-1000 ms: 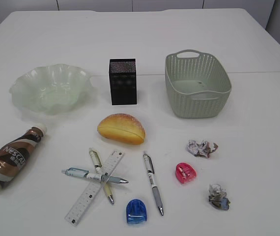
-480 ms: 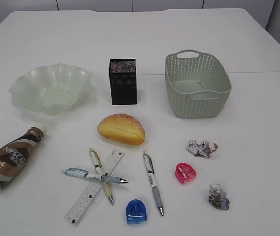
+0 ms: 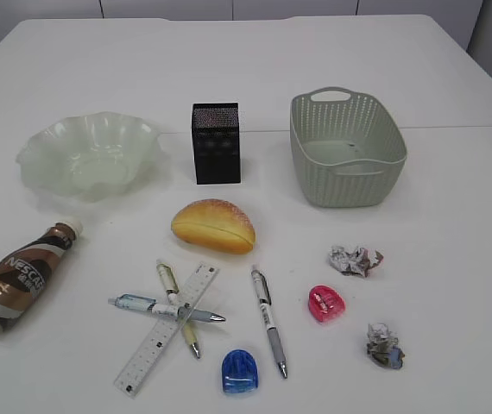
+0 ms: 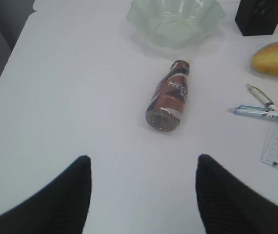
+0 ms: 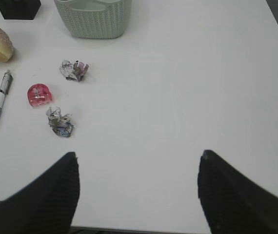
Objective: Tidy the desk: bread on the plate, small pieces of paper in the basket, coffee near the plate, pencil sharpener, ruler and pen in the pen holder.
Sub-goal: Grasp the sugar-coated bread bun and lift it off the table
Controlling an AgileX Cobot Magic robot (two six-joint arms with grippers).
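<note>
Same layout as before: bread (image 3: 213, 225) beside ruler (image 3: 167, 328), nothing moved.

coffee (image 3: 17, 280) label: "NESCAFE" in white letters, running along the lying bottle
ruler (image 3: 167, 329) markings: black graduation marks, numbers too small to read

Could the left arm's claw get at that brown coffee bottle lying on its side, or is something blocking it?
Probably yes. In the left wrist view the Nescafe coffee bottle lies alone on bare white desk, straight ahead of the open left claw. The plate and pens sit apart from it, so nothing blocks the approach.
</note>
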